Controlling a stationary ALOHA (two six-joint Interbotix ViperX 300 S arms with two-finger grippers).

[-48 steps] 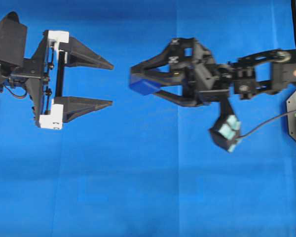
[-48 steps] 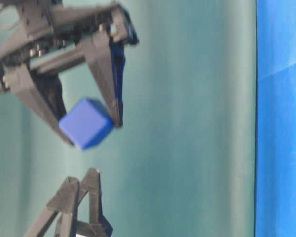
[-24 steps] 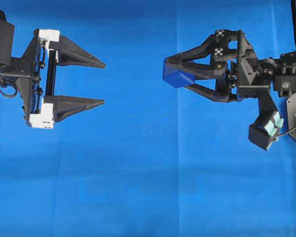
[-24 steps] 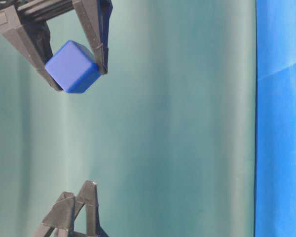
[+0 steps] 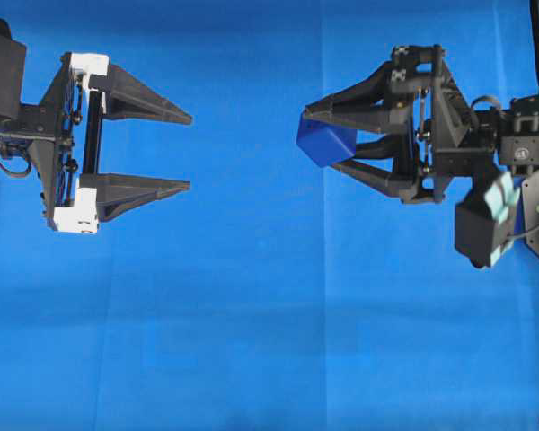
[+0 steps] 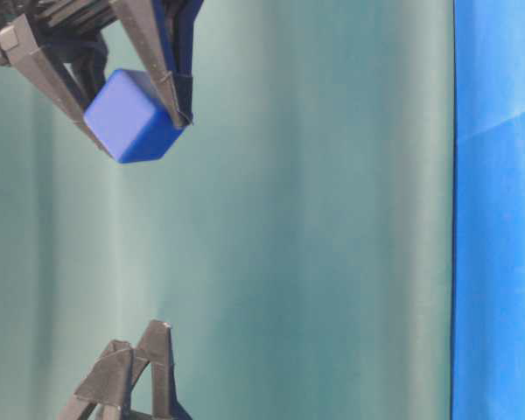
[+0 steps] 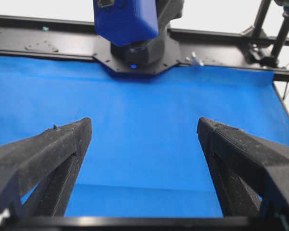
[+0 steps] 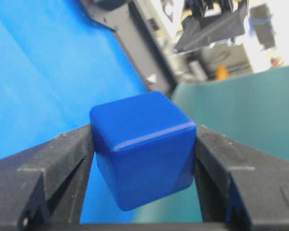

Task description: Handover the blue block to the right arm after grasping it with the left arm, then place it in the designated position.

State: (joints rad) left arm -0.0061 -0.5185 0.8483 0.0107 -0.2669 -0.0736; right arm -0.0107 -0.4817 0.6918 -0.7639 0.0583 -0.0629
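Right pincer (image 5: 316, 137) clamps the blue block (image 5: 323, 142) between its fingertips; left pincer (image 5: 189, 151) gapes wide, well apart.

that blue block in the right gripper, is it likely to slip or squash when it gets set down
Probably rigid: the blue block keeps crisp faces between the right gripper's fingers, no visible denting. Its glossy surface and rounded edges suggest it could slide or twist in a light grip. Flat faces mean it should sit still rather than roll once released on the blue cloth.
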